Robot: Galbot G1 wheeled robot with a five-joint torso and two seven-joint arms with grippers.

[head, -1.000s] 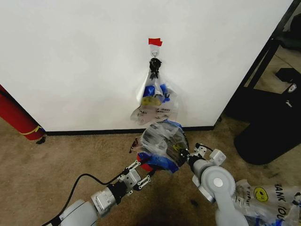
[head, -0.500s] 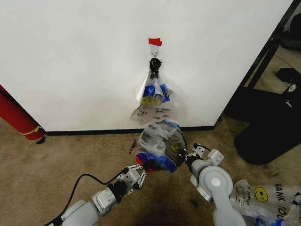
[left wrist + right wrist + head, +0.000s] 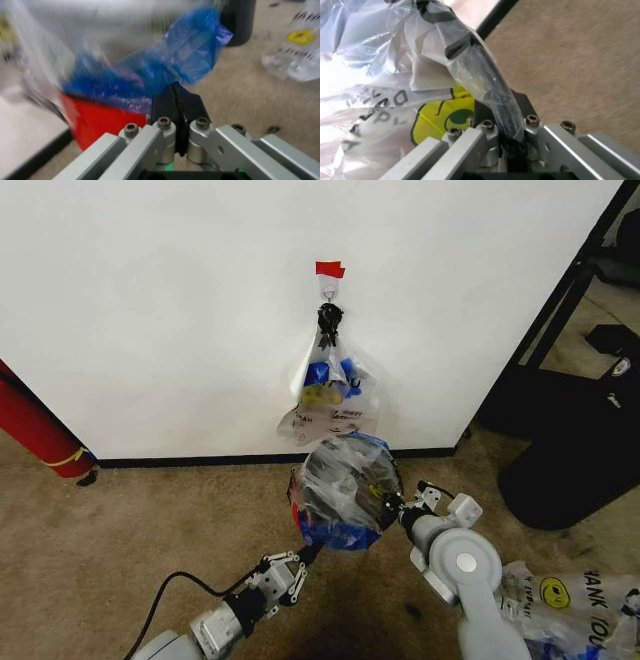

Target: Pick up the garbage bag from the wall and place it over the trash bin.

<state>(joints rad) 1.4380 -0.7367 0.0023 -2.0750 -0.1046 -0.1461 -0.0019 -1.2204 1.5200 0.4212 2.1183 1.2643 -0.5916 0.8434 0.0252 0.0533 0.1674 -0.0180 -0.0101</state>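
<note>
Where bag on floor [image 3: 570, 600] shows | print "THANK YOU" | yellow smiley

Even, bright light on the wall [image 3: 150, 310], with soft shadow beneath the hanging bags. The left wrist view is motion-blurred; glare whitens plastic in the right wrist view.
</note>
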